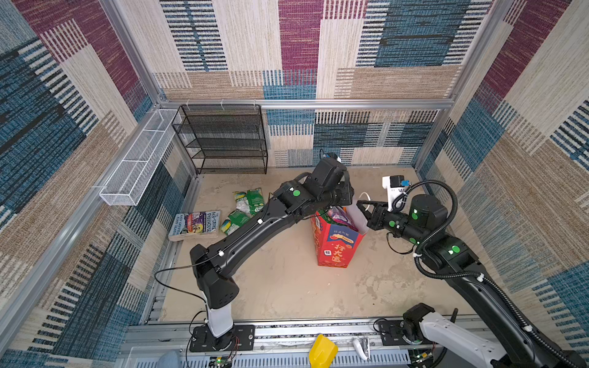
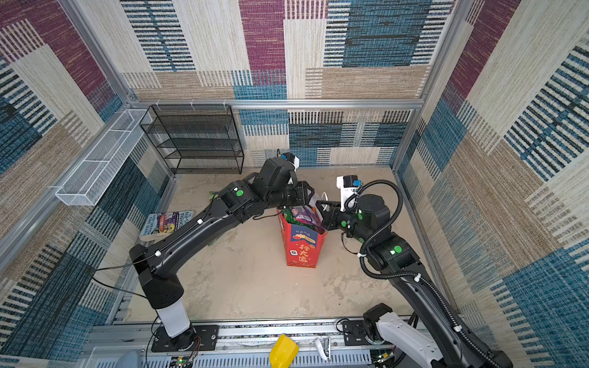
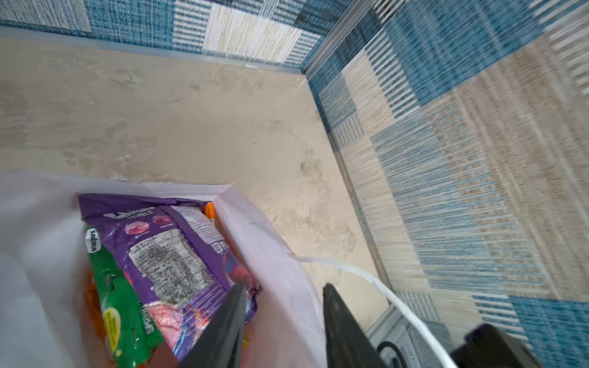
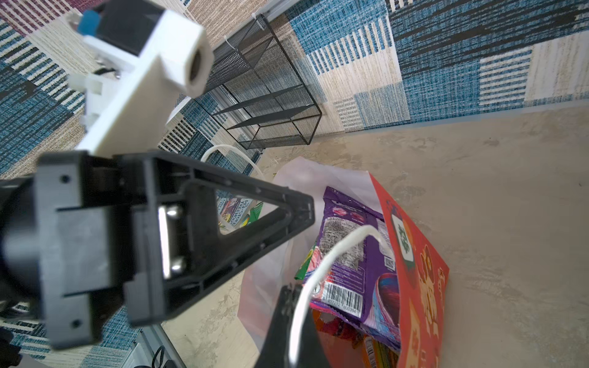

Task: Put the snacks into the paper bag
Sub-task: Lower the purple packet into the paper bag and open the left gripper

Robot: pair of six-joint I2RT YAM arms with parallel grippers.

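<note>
Seen in both top views, the red paper bag (image 1: 334, 248) stands upright in the middle of the floor with a purple pouch (image 1: 339, 216) topping the snacks in its mouth. Green pouches (image 1: 250, 200) lie on the floor beside a book (image 1: 194, 223), well apart from the bag. The left gripper (image 2: 309, 198) hangs over the bag's far rim, and the right gripper (image 1: 363, 207) meets the rim from the opposite side at a white cord handle (image 1: 366, 198). In the left wrist view, the left gripper's fingers (image 3: 232, 321) are spread apart and empty, with the bag's white inner wall showing between them. One finger is above the purple pouch, next to a green packet (image 3: 124, 306). In the right wrist view, the right gripper's jaws are pressed together on the cord handle (image 4: 325, 264), just beside the bag's red outer face.
</note>
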